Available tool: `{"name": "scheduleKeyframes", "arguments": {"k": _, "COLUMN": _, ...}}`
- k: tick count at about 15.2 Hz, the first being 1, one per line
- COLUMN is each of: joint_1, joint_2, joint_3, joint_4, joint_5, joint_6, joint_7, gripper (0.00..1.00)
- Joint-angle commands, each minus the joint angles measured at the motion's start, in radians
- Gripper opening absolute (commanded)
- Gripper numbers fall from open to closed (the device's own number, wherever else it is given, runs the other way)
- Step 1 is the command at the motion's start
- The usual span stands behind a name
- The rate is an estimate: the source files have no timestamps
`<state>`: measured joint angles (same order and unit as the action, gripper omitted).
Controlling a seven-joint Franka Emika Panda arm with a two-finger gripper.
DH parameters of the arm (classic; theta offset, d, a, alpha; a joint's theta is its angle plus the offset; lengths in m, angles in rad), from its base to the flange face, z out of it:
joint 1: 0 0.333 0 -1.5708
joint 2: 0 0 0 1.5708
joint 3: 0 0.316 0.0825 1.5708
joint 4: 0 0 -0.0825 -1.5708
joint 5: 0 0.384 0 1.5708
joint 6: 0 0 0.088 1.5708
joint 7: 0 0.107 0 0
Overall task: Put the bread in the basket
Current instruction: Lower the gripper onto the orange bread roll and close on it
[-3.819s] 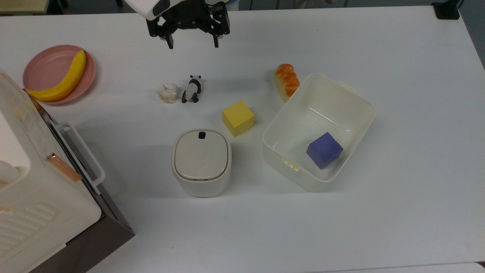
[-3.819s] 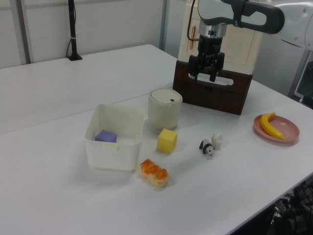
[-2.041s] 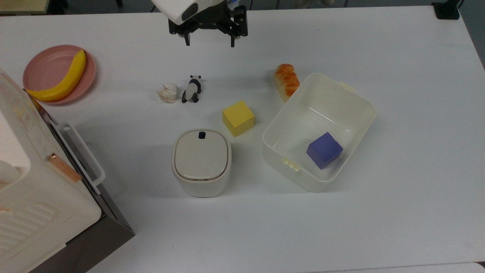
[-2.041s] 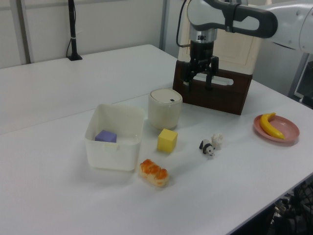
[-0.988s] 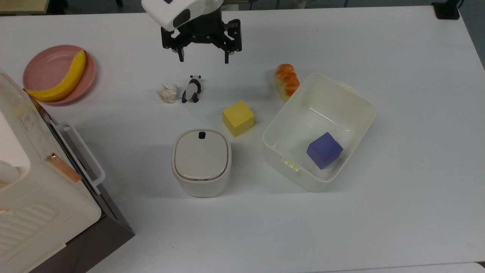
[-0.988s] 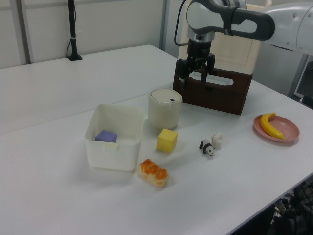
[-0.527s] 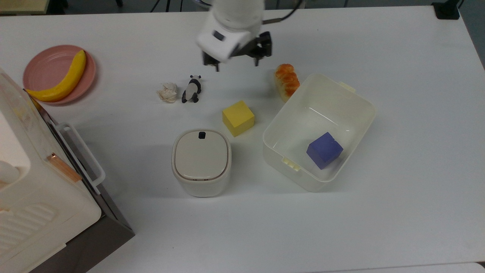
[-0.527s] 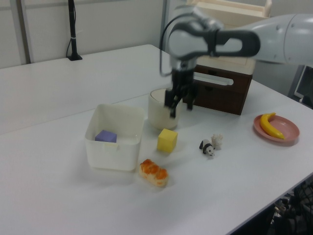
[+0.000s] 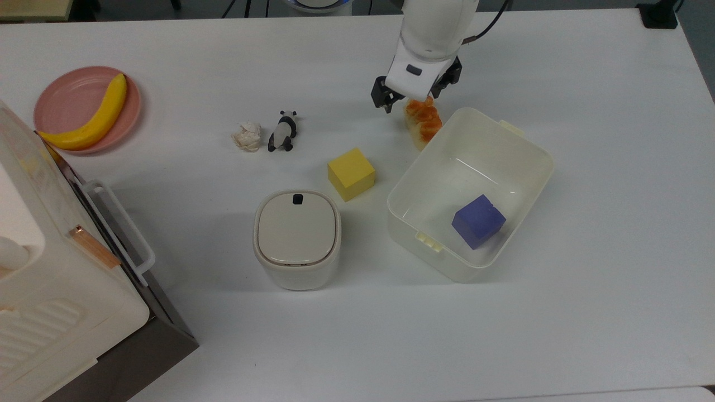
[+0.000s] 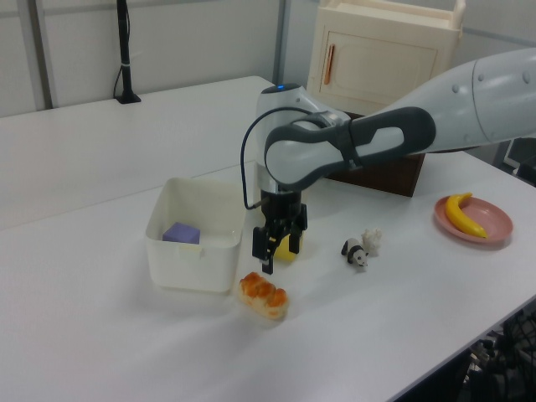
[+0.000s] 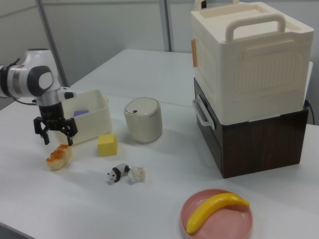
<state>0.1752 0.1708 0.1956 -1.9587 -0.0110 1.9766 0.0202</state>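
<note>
The bread (image 9: 424,124) is a small orange-brown loaf lying on the white table against the far outer wall of the basket (image 9: 537,146), a cream-white tub. My gripper (image 9: 410,104) hangs open just above the loaf's far end, a finger to each side. In the right view the gripper (image 11: 58,140) sits slightly above the bread (image 11: 59,156), with the basket (image 11: 97,117) behind. In the left view the gripper (image 10: 280,256) stands over the bread (image 10: 263,295), beside the basket (image 10: 194,270).
A purple cube (image 9: 478,221) lies inside the basket. A yellow cube (image 9: 351,173), a lidded cream canister (image 9: 297,237), a toy panda (image 9: 283,131) and a paper ball (image 9: 247,136) stand toward the top view's left. A banana (image 9: 89,120) rests on a pink plate (image 9: 67,95); a large cabinet (image 11: 249,84).
The arm has swung from above the panda toward the top view's right and come down over the bread. The fingers have stayed open. No object has moved.
</note>
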Motion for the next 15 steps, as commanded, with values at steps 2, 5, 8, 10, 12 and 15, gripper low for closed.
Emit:
{"name": "scheduleKeyframes", "arguments": {"k": 2, "joint_1": 0.009, "joint_2": -0.019, "joint_3": 0.067, "joint_4": -0.112, "joint_5": -0.081, "joint_6": 0.129, "joint_7": 0.131, "gripper": 0.99}}
{"name": "scheduleKeyframes", "arguments": {"k": 5, "joint_1": 0.007, "joint_2": 0.025, "joint_3": 0.071, "joint_4": -0.105, "joint_5": -0.124, "joint_6": 0.137, "joint_7": 0.165, "gripper": 0.98}}
{"name": "scheduleKeyframes", "arguments": {"k": 8, "joint_1": 0.003, "joint_2": 0.042, "joint_3": 0.071, "joint_4": -0.100, "joint_5": -0.181, "joint_6": 0.137, "joint_7": 0.165, "gripper": 0.91}}
{"name": "scheduleKeyframes", "arguments": {"k": 10, "joint_1": 0.007, "joint_2": 0.055, "joint_3": 0.071, "joint_4": -0.098, "joint_5": -0.190, "joint_6": 0.137, "joint_7": 0.190, "gripper": 0.83}}
{"name": "scheduleKeyframes", "arguments": {"k": 12, "joint_1": 0.023, "joint_2": 0.056, "joint_3": 0.073, "joint_4": -0.098, "joint_5": -0.217, "joint_6": 0.136, "joint_7": 0.237, "gripper": 0.69}}
{"name": "scheduleKeyframes", "arguments": {"k": 15, "joint_1": 0.032, "joint_2": 0.046, "joint_3": 0.090, "joint_4": -0.098, "joint_5": -0.221, "joint_6": 0.101, "joint_7": 0.256, "gripper": 0.21}}
